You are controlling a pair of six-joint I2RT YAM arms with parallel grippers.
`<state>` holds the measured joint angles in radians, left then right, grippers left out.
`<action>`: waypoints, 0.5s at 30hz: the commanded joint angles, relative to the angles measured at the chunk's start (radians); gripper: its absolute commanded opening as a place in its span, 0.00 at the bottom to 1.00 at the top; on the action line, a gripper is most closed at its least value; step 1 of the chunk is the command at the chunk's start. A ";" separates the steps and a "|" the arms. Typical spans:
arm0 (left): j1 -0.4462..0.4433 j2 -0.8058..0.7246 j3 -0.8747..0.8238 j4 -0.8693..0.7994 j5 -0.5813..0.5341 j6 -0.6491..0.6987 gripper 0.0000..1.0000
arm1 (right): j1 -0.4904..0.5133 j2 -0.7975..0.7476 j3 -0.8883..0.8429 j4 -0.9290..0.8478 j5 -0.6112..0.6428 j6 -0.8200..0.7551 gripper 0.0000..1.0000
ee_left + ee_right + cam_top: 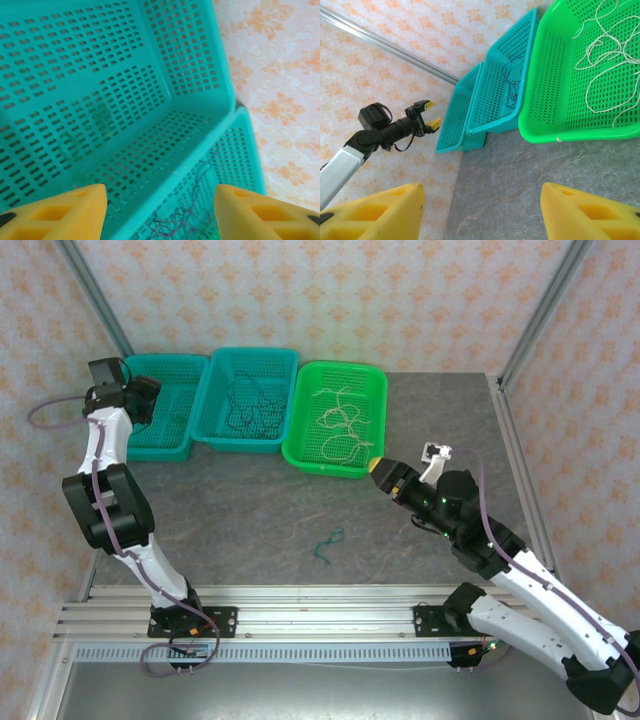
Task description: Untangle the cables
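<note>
The left gripper (160, 210) hangs released over the leftmost teal basket (160, 361); dark cables (250, 406) lie bunched in the middle teal basket (255, 352) and cream-white cables (340, 422) sprawl in the green basket (340, 367), while one green-teal cable (327, 543) curls loose on the grey table (240, 510), as the right gripper (482, 210), jaws apart and empty, hovers beside the green basket's near corner

The green basket (545, 75) and its cream cables (602, 60) are cut off by the right wrist view's edges. In the teal basket (239, 150) beside the green basket, the dark cables (182, 220) are blurred and cropped at the bottom edge.
</note>
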<state>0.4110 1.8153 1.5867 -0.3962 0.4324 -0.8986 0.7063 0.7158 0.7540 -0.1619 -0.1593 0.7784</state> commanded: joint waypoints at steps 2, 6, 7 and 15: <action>-0.019 -0.175 -0.079 0.052 0.140 -0.037 0.58 | 0.006 0.014 -0.026 0.013 0.028 0.022 0.62; -0.087 -0.391 -0.229 0.048 0.165 -0.015 0.56 | 0.007 0.064 -0.017 0.016 0.020 0.017 0.62; -0.120 -0.455 -0.272 0.043 0.159 -0.007 0.56 | 0.006 0.079 -0.015 0.016 0.020 0.016 0.62; -0.605 -0.822 -0.495 -0.090 -0.066 0.192 0.56 | 0.006 0.147 -0.003 0.020 0.007 0.003 0.62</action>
<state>-0.0895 1.0332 1.1385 -0.4015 0.4721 -0.8200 0.7063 0.8589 0.7422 -0.1604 -0.1535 0.7887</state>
